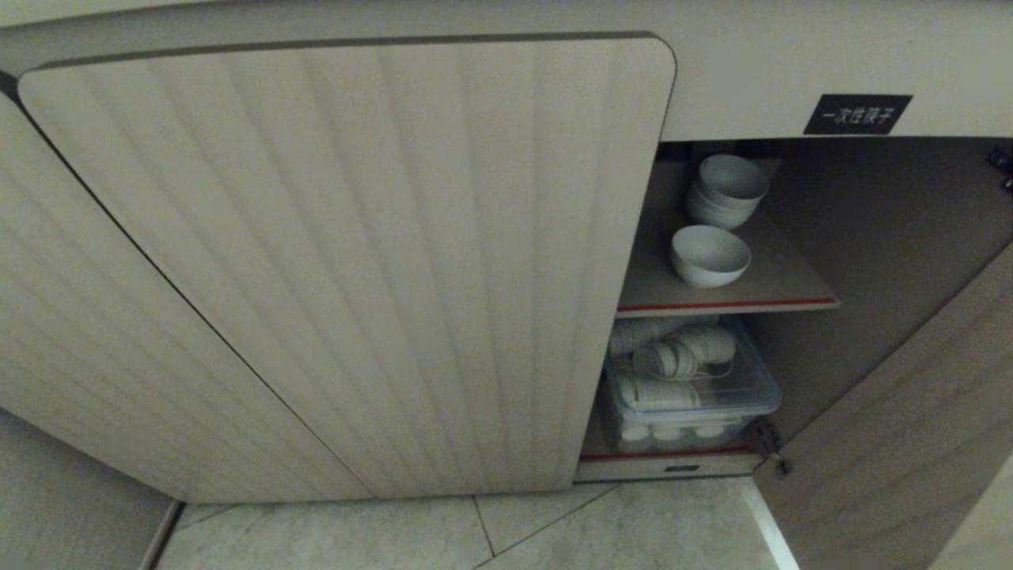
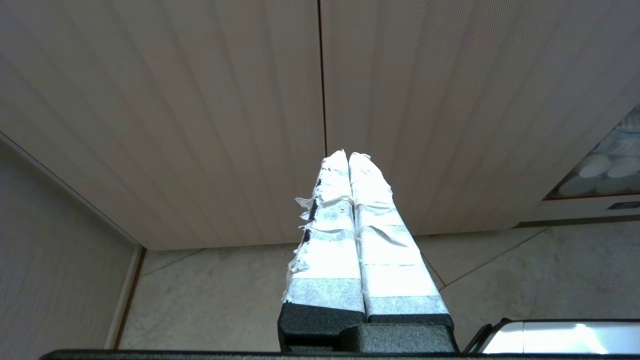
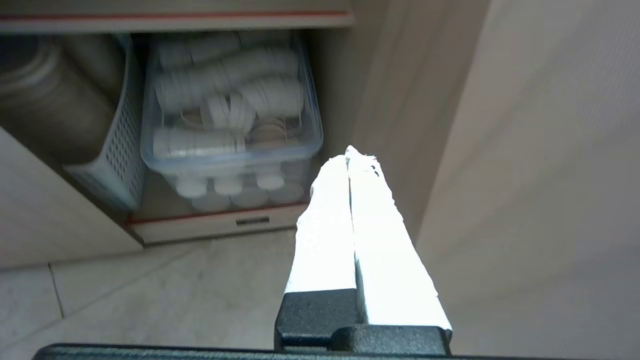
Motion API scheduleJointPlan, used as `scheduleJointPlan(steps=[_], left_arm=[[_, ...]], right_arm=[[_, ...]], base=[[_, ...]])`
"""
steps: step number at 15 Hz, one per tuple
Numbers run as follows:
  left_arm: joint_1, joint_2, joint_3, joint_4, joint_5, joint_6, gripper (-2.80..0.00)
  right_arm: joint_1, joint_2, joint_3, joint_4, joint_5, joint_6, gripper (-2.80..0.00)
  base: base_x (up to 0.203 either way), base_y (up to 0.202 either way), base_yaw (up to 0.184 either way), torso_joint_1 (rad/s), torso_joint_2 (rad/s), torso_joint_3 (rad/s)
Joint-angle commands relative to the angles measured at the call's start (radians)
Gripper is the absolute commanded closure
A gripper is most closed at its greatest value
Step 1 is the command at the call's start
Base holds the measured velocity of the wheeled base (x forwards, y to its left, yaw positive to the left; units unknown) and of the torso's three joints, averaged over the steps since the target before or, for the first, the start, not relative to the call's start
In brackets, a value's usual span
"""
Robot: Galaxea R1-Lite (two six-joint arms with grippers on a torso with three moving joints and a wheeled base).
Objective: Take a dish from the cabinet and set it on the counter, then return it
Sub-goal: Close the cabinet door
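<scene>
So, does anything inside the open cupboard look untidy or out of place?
Mostly tidy. On the upper shelf one bowl sits upright before the stack of bowls, which leans a little. Below, the clear box holds white cups lying jumbled on their sides. Nothing looks spilled or broken.

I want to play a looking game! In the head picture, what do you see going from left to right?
Closed fluted door → single white bowl on the red-edged shelf → black label → open door.
</scene>
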Motion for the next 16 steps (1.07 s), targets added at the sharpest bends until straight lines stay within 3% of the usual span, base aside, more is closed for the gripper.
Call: scheduleJointPlan(steps=[1,10,16], left_arm=[[0.0,0.0,0.0,0.0,0.0,0.0,0.0],[0.0,0.0,0.0,0.0,0.001,-0.001,0.0],[0.0,0.0,0.0,0.0,0.0,0.001,0.0]], right_arm=[[-0.006,-0.067,0.0,0.037,0.001,-0.007,0.0],[-0.015,-0.299,0.0,0.302,0.012,-0.017,0.0],[0.003,-0.438,0.0,0.411,0.145,-0.021,0.0]], base=[[0.0,0.0,0.0,0.0,0.0,0.0],[0.0,0.0,0.0,0.0,0.0,0.0],[0.0,0.0,0.0,0.0,0.0,0.0]])
